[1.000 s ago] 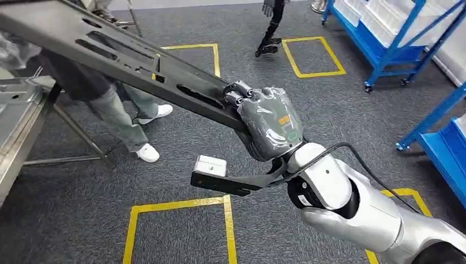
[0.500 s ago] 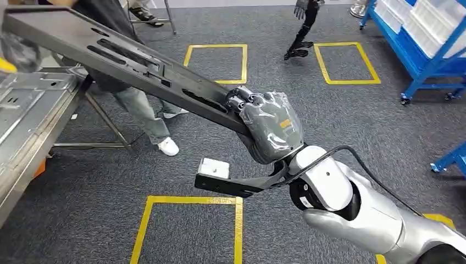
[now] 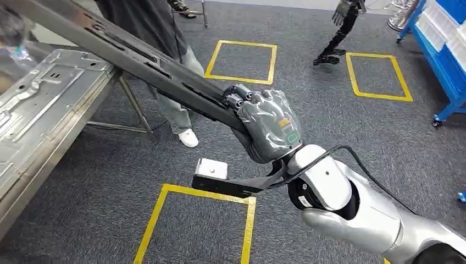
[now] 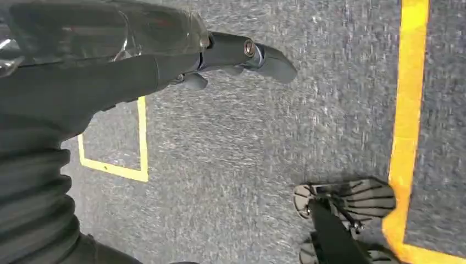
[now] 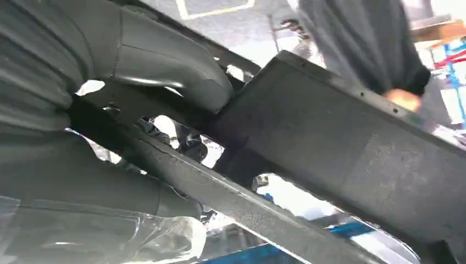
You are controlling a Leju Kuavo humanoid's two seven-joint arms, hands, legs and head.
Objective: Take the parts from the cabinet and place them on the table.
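Note:
A long dark metal part (image 3: 137, 66) with slots runs from the upper left down to the middle of the head view. My right hand (image 3: 266, 124) grips its near end, fingers curled over its top edge. Its far end reaches over the metal table (image 3: 33, 159) at the left. In the right wrist view the part (image 5: 351, 148) crosses close in front, with my thumb (image 5: 165, 66) against it. My left hand (image 4: 137, 60) hangs over grey carpet with its fingers (image 4: 247, 52) stretched out and nothing in them.
A pressed steel panel (image 3: 44, 99) lies on the table. A person (image 3: 159, 33) in dark top and grey trousers stands just behind the part. Blue racks (image 3: 439, 49) stand at the right. Another robot's arm (image 3: 340, 27) hangs at the back. Yellow squares (image 3: 242, 60) mark the carpet.
The whole view has swung left: the table now takes more of the left side and the blue racks have slid right. My right hand keeps the same grip on the part.

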